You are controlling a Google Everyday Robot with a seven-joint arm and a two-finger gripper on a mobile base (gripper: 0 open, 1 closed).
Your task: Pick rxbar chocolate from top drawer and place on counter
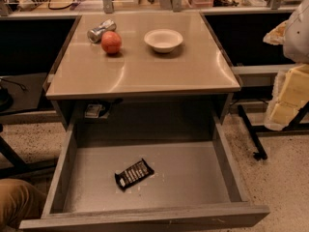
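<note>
Camera view from above, at the front: top drawer (193, 178) pulled fully out beneath the front edge of the counter (145, 71), presumably to leave the rxbar chocolate (133, 173) reachable from overhead. Lying flat and slanted on the drawer floor, left of centre, towards the front panel; black wrapper, white lettering. Gripper in sight at the right edge, wide open

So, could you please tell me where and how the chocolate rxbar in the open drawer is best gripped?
Probably from straight above, across the middle of the rxbar chocolate, pinching its two long edges. It lies flat and diagonal on the top drawer floor, apart from the walls, so no side approach fits. The tool is in view at the right edge, open.
</note>
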